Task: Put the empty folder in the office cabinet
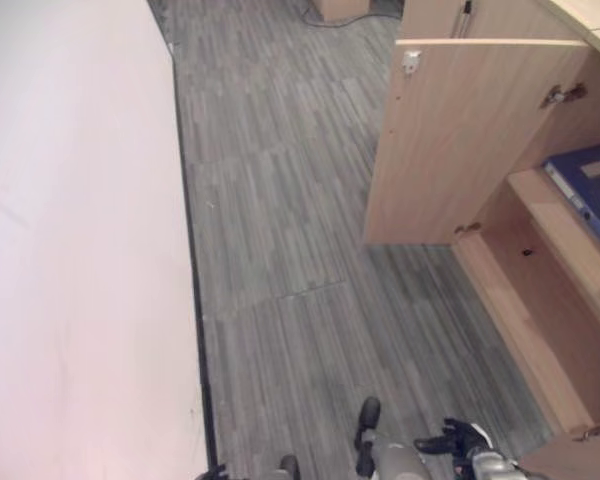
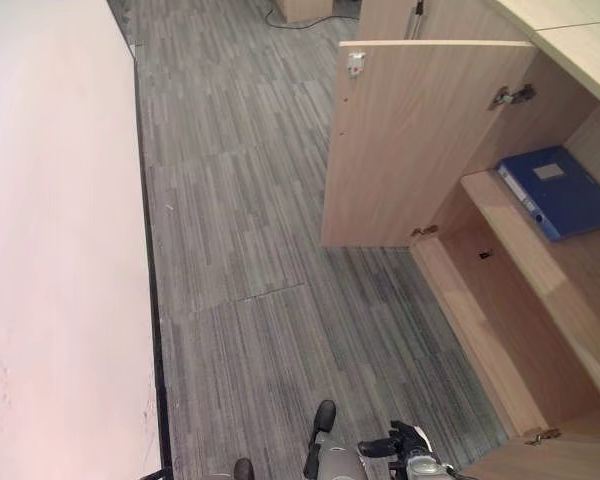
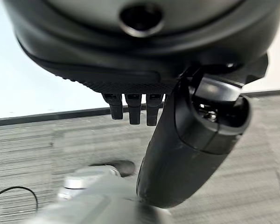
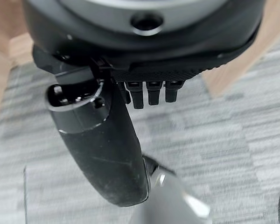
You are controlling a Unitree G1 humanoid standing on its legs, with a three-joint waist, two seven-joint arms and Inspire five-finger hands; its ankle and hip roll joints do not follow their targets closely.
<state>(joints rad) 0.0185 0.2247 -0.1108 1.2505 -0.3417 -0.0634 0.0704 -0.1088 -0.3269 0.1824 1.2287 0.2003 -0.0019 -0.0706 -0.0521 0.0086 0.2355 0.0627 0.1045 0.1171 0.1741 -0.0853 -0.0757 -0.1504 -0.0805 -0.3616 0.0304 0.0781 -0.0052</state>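
The blue folder (image 2: 560,190) is lying flat on the middle shelf (image 2: 540,270) inside the open cabinet (image 1: 540,300), at the far right of the scene, with its spine facing outward toward the floor (image 1: 280,250). Its long axis is running along the shelf, away from the robot. The cabinet door (image 2: 410,140) is standing open on the far side of the opening, well away from the white wall (image 1: 70,250) on the left.

The right hand (image 2: 405,445) is hanging low at the near edge, just left of the cabinet's near corner, so the folder is sitting ahead of it and to its right, well apart from it. The left hand (image 3: 130,109) is hanging further left, above the floor near the wall's dark baseboard, making the right the nearer of the two. In each wrist view the fingers (image 4: 151,93) are hanging relaxed and grasping nothing, with the thumb standing apart.

Judging from how things lie, the folder seems already placed, though whether it is fully seated against the back of the shelf is hard to tell from this angle.
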